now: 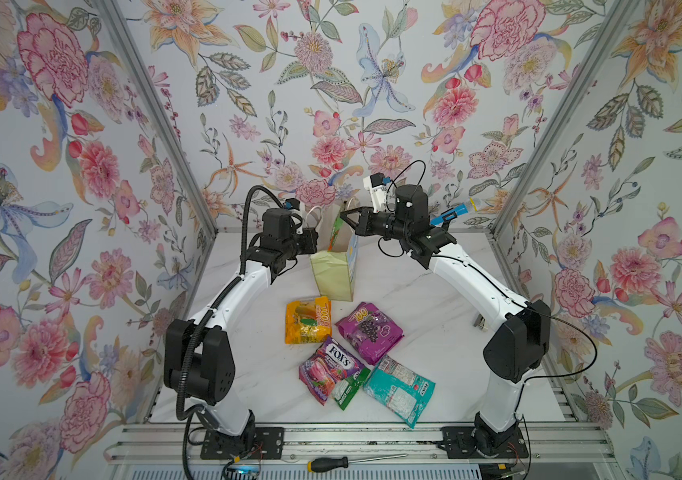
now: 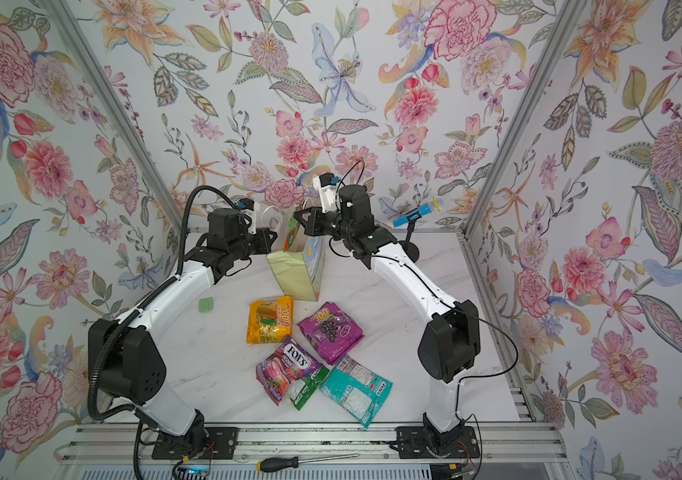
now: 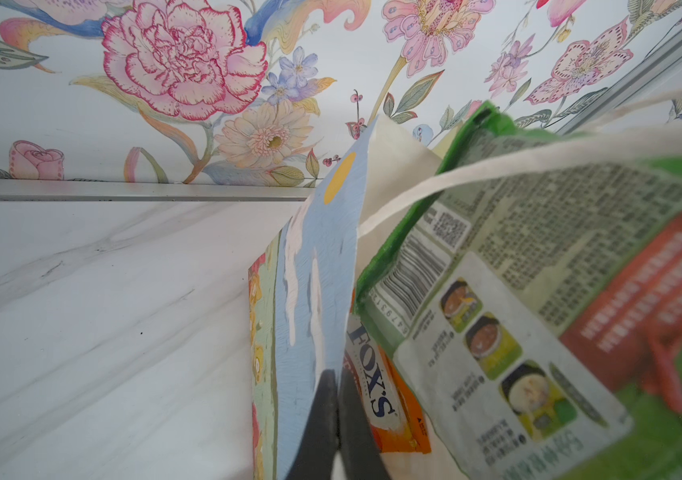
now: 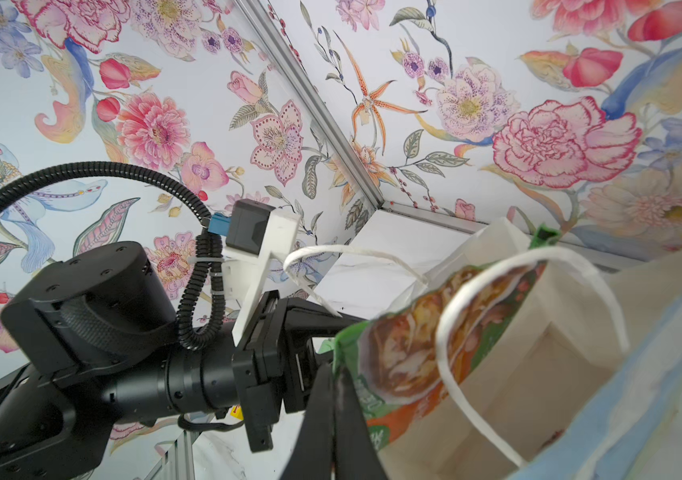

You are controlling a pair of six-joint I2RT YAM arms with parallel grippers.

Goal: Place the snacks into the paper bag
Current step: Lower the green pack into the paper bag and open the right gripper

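Right now the paper bag (image 1: pixel 331 274) stands upright near the middle of the table's (image 1: pixel 248 353) back edge, with both arms at its mouth. The left gripper (image 3: pixel 333 372) is pressed together on the rim of a blue-printed wall, holding that side out. The right gripper (image 4: pixel 334 374) is closed too, and seems to pinch the edge of a green packet (image 1: pixel 337 230) that stands tall out of the mouth, only partly down. An orange FOX'S packet (image 3: pixel 385 395) already lies deeper inside. Five snacks wait between the bag and the front edge: an orange-yellow packet (image 1: pixel 308 320), a purple grape packet (image 1: pixel 368 332), a purple-red FOX'S packet (image 1: pixel 327 368) lying over a second green one (image 1: pixel 347 390), and a teal packet (image 1: pixel 399 388). The main risk, as I judge it, is the white handle (image 3: pixel 455 178), which crosses the green packet. If the packet is let go or pushed, it may catch there and hang at the mouth instead of dropping. A hard push could also drag the light bag over, since only one thin paper wall is gripped, and that wall might crease or tear. The bag is narrow, so a packet lodged across it would block the rest.
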